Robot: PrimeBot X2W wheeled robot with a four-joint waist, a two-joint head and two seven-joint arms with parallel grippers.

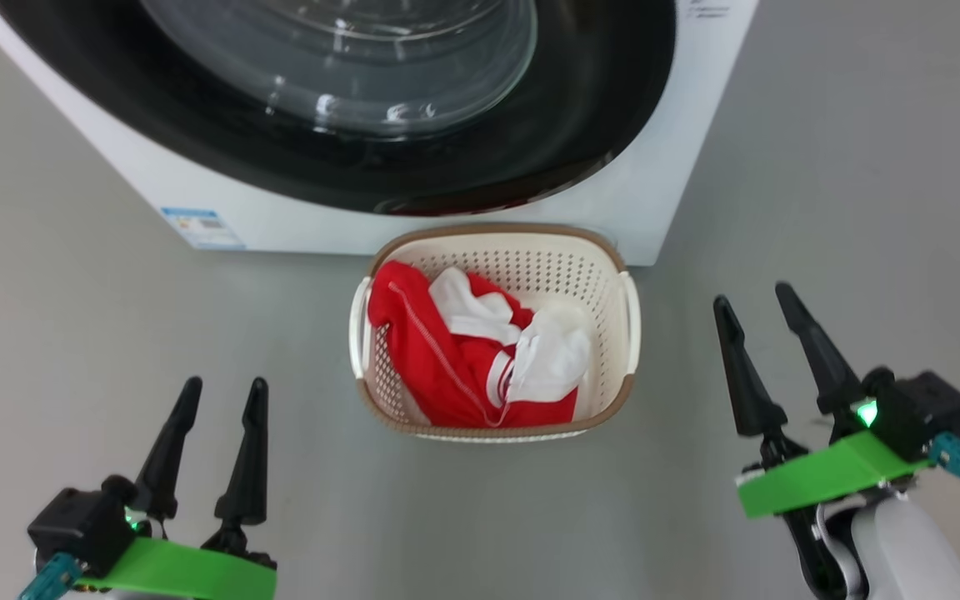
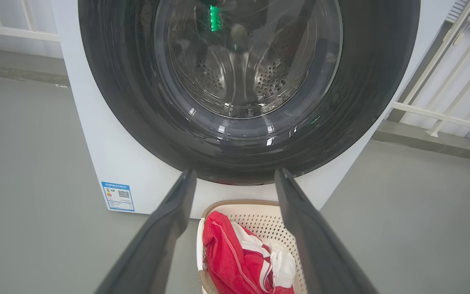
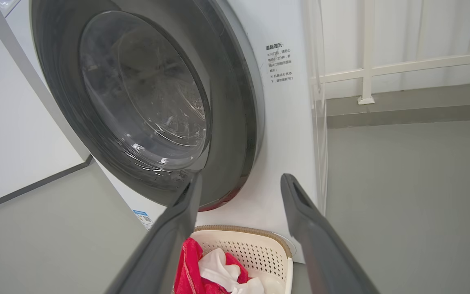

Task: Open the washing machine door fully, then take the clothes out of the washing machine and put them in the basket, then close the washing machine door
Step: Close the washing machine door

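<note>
In the head view, the left gripper [image 1: 226,383] stands at 7 o'clock above the grey floor [image 1: 72,333]. Its two dark fingers are spread wide and nothing is between them. The white washing machine [image 1: 280,225] fills the 12 o'clock side, with a small blue label [image 1: 201,227] at its lower left corner. The washing machine door [image 1: 572,125] lies flat against the machine front, black rim around the clear glass. A thin red streak shows at its bottom edge; I cannot tell if it is cloth or a reflection. Just in front of the machine, at the centre, the basket [image 1: 530,258] sits on the floor. The clothes [image 1: 447,358], red with white parts, lie inside it. At 4 o'clock the right gripper [image 1: 752,295] is apart from the basket, fingers wide open and empty.
</note>
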